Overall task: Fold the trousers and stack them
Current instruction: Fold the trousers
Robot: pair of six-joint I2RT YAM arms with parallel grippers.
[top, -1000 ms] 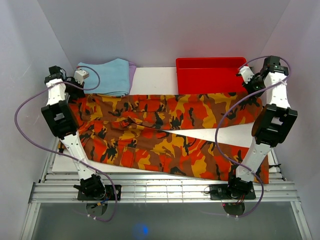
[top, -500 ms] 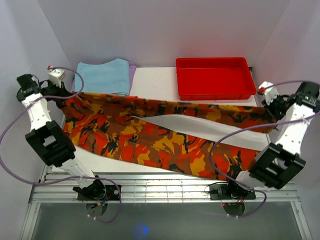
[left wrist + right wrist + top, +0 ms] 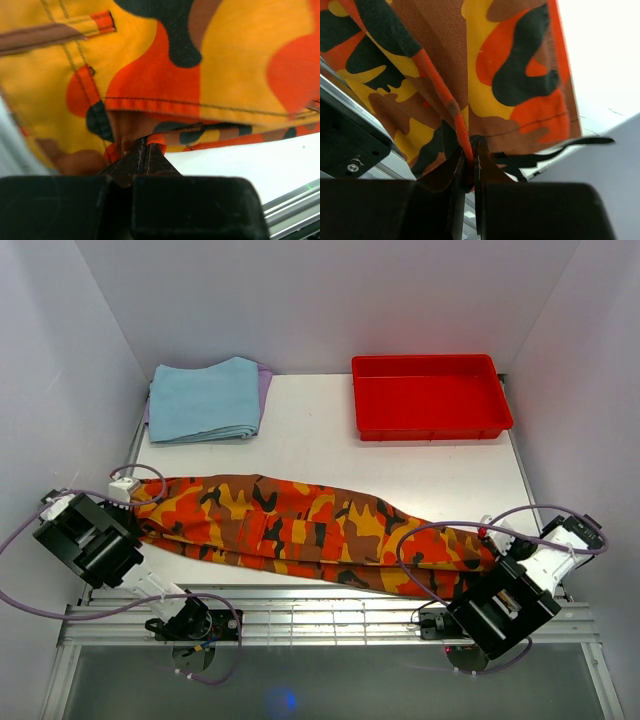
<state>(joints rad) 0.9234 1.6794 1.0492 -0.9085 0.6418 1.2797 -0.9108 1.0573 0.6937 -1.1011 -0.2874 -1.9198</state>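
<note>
**Two tools pinching camouflage trousers at either end on the desk**

On the left, the left tool (image 3: 124, 487) is gripping one end of the trousers (image 3: 300, 530). Its jaws are drawn narrow around a dark fold of seam. Seen from its wrist, orange and yellow cloth (image 3: 225, 75) is hanging just beyond the fingertips (image 3: 165, 167), and a brown strip is stitched down near the upper corner.

From this tool the trousers are stretching rightward as one long band of orange, red, yellow and black. The band is lying across the near part of the white desk (image 3: 330, 450) and slanting slightly toward the arms' bases as it goes.

Well beyond the left tool, at the far side of the desk, a light blue folded cloth (image 3: 205, 398) is sitting apart from the trousers.

On the right, the right tool (image 3: 492, 532) is clamping the other end, its jaws likewise narrow, with a red-edged fold caught between them. In its wrist view a black cord (image 3: 555, 150) is trailing from the cloth just beside the jaws.

Well beyond this tool, a red tray (image 3: 430, 428) is sitting at the far side, apart from the trousers.
</note>
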